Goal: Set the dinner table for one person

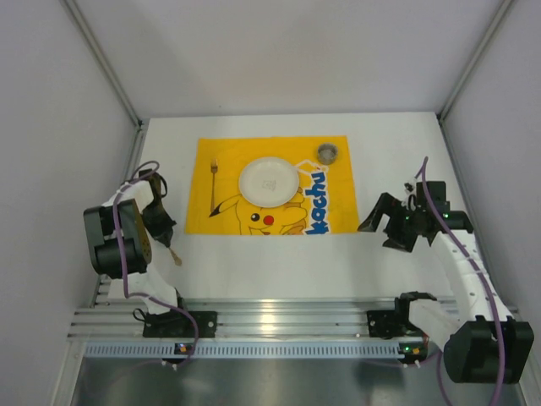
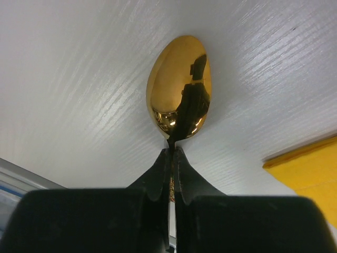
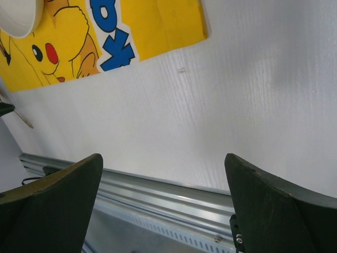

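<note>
At the left, the left tool [image 1: 166, 239] [image 2: 172, 153] was clamped on the neck of a gold spoon [image 1: 174, 257] [image 2: 179, 87]. Its two fingers were pressed together with only the thin handle between them. In the left wrist view the spoon's bowl pointed away from the tool, its shiny surface mirroring the dark fingers, over bare white counter [image 1: 270, 262] [image 2: 79, 79] [image 3: 237, 105]. Whether the bowl touched the surface could not be told. The spoon sat just off the near left corner of the yellow Pikachu mat [image 1: 201, 152] [image 2: 310, 168] [image 3: 158, 26], not on it.

The counter itself, wide, white and matte, reached from the aluminium rail [image 1: 279, 321] at the near edge to the back wall and carried everything. The mat lay flat around its middle, toward the back. On the mat's left part a small fork [image 1: 214, 173] lay lengthwise, front to back. To its right a round white plate [image 1: 270, 181] [image 3: 16, 16] sat at the mat's centre, overlapping the printed Pikachu. Further right, near the mat's far right corner, stood a small round greyish cup [image 1: 327, 153], apart from the plate.

At the right, the right tool [image 1: 376, 222] [image 3: 163, 158] hung above bare counter, just off the mat's right edge. Its fingers were spread wide apart and held nothing.
</note>
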Controlling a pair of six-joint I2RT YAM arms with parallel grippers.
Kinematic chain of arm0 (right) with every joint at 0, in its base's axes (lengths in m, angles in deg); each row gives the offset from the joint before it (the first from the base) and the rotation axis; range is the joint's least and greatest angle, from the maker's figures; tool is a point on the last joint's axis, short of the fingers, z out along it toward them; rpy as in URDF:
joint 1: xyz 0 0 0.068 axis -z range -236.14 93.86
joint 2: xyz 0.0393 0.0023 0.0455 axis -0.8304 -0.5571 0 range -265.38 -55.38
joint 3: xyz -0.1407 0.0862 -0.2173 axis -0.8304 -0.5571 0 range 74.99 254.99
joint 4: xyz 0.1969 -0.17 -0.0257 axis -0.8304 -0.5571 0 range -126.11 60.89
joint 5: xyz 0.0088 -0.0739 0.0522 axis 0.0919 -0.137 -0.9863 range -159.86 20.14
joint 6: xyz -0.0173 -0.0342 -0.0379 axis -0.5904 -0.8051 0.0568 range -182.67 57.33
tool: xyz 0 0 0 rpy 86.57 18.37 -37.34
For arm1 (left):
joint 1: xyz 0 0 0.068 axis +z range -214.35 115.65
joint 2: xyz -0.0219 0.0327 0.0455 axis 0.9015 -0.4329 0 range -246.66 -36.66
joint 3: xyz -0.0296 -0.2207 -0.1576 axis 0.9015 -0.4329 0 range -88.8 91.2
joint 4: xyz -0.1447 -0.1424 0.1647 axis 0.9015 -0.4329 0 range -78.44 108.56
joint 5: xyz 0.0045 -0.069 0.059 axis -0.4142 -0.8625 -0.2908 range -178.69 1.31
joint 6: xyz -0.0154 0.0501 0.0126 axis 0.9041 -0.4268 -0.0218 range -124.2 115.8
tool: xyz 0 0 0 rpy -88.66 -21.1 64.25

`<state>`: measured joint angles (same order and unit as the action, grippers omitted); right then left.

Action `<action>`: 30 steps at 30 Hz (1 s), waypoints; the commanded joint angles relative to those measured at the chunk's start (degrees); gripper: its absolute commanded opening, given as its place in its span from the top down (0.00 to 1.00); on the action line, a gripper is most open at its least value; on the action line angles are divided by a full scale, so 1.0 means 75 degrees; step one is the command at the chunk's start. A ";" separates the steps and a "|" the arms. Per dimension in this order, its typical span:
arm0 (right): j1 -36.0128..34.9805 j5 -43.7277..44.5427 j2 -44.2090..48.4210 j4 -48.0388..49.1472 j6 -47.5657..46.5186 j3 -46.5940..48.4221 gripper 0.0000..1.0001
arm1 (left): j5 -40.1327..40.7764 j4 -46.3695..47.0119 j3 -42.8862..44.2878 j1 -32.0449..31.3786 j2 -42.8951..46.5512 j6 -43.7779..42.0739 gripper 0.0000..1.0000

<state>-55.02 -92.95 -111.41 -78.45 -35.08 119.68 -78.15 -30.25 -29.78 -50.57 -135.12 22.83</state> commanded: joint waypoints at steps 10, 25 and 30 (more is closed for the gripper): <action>-0.0021 0.0126 -0.0017 0.0098 0.0235 0.0861 0.00 | -0.2385 0.0883 0.0649 0.0037 0.0950 0.0041 1.00; -0.1341 -0.3491 -0.1490 0.3454 0.1709 0.1308 0.00 | -0.7520 0.4871 -0.0017 -0.0454 0.2604 0.2379 1.00; -0.3042 -0.4223 -0.2805 0.4305 0.2438 0.2301 0.00 | -0.8285 0.7082 -0.0441 -0.1156 0.2616 0.4001 1.00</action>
<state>-71.76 -117.27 -129.31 -56.04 -21.44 130.39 -132.24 6.79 -33.06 -56.19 -116.85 43.83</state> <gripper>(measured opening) 0.996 0.025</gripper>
